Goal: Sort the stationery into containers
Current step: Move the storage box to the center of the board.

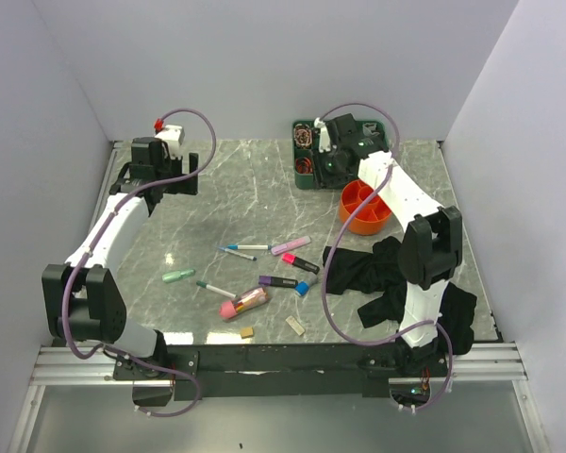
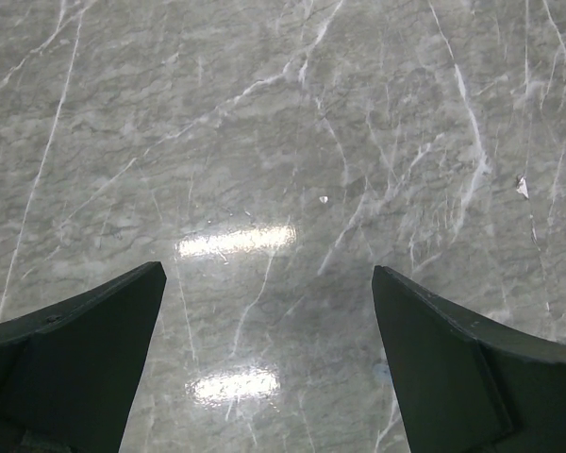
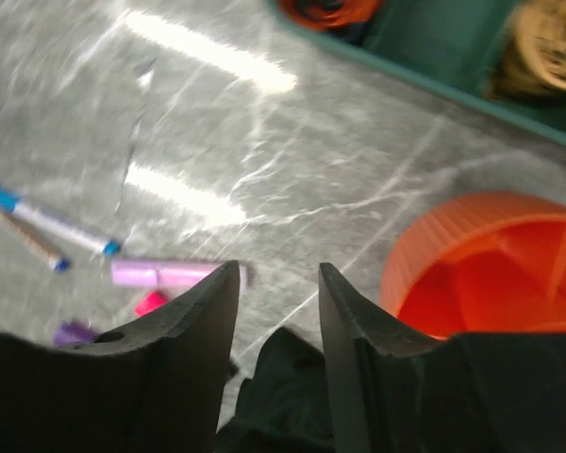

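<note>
Several pens and markers lie mid-table: white blue-capped pens [image 1: 245,248], a lilac highlighter [image 1: 291,245], a pink marker [image 1: 300,263], a purple marker [image 1: 278,281], a green marker [image 1: 179,276], a pink tube case [image 1: 243,302] and two beige erasers [image 1: 295,327]. The orange organiser [image 1: 365,208] stands at the back right. My right gripper [image 3: 278,274] is open and empty, raised near the organiser [image 3: 491,264], with the highlighter [image 3: 165,275] and a blue-capped pen [image 3: 47,222] to its left. My left gripper [image 2: 266,274] is open wide and empty over bare marble at the far left [image 1: 184,184].
A green tray [image 1: 316,156] of ribbon rolls stands at the back, behind the organiser; its edge shows in the right wrist view [image 3: 453,57]. A black cloth [image 1: 377,274] lies at the right by the right arm and under the right gripper [image 3: 283,396]. White walls enclose the table.
</note>
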Motion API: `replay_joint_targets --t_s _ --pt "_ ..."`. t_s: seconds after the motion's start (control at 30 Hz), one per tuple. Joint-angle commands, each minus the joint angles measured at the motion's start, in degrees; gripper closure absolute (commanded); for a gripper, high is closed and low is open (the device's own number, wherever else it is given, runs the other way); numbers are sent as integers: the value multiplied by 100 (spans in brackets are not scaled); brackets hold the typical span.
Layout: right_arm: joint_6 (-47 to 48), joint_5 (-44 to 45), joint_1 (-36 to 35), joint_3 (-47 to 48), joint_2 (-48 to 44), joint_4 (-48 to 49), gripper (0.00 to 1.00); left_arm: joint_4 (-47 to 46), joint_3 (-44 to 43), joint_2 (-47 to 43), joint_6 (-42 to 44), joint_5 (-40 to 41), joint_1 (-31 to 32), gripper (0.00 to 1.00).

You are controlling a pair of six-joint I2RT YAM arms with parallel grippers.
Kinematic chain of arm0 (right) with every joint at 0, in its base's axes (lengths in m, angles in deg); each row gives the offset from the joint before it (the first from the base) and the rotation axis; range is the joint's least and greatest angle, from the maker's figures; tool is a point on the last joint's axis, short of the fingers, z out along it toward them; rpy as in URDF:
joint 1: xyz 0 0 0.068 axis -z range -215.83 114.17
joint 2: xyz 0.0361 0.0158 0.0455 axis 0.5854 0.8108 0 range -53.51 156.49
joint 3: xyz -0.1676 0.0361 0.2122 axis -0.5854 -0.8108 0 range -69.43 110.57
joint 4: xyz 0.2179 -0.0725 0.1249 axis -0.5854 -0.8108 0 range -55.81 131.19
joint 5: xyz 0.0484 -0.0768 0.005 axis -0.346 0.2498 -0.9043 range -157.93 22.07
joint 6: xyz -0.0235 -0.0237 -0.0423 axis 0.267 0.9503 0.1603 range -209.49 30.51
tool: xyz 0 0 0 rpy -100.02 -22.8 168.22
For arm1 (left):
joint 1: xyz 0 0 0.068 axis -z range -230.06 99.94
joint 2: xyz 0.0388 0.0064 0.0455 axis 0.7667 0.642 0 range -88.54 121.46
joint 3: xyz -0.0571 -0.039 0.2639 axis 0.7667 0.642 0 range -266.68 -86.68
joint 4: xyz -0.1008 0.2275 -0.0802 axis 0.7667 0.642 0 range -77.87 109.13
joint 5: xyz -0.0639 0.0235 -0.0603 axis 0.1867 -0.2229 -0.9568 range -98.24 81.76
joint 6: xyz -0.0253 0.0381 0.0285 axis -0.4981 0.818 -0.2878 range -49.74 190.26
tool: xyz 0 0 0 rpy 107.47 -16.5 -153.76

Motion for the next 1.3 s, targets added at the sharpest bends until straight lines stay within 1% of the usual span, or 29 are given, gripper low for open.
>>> replay_joint_targets --t_s 0.0,0.1,0.3,0.43,0.63,0.87,1.0,1.1,1.2,1.23,1.27 --pt "-1026 1167 47 133 -175 228 51 33 -264 26 138 104 21 1" --pt "-1308 1635 56 -69 -237 237 48 42 -264 52 120 104 12 1" --pt "-1633 2030 91 -281 -193 175 49 42 -282 140 50 104 12 1" --pt "-1731 2136 152 -316 -97 193 50 51 -282 167 67 104 21 1" --pt "-1766 2154 293 -254 79 158 51 77 -291 202 41 95 21 1" --pt "-1766 2005 355 -474 255 149 56 121 -343 246 76 104 21 1" --pt "-1766 1917 355 -378 395 158 56 121 -317 246 103 104 30 1" --pt "-1775 1908 363 -299 519 175 59 130 -291 255 94 104 56 1" --pt "-1766 1873 346 -246 607 158 75 147 -282 246 85 104 65 0" --pt "-1766 1864 346 -246 624 140 83 147 -282 254 76 112 65 1" --pt "-1757 1864 337 -254 616 140 86 139 -282 263 85 104 65 0"
